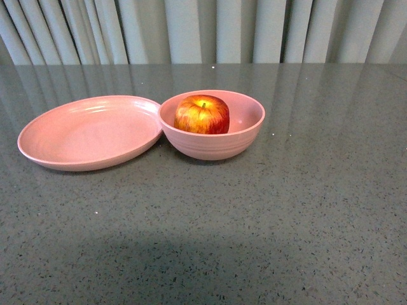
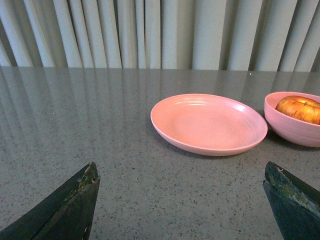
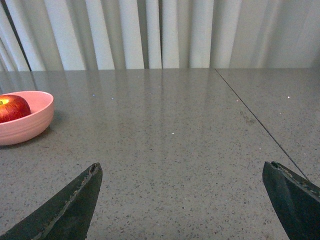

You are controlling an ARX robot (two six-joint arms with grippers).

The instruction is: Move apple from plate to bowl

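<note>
the round red apple with yellow streaks (image 1: 202,114) sits inside the deep ridged pink bowl (image 1: 245,136), so the task looks finished. its stem dimple points up, axis vertical. the shallow oval pink plate (image 1: 89,133) touches the bowl at 9 o'clock. the left end effector (image 2: 182,200) and right end effector (image 3: 182,200) hang released above the grey speckled tabletop (image 1: 286,216), holding nothing.

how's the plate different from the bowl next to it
The plate is wide and shallow; the bowl is narrower and much deeper. The plate holds nothing, while the bowl holds the apple. The bowl's outer wall has faint ridges; the plate's outside looks smooth. The plate lies flat; the bowl stands level. Both are the same matte pink, on the grey table.
</note>
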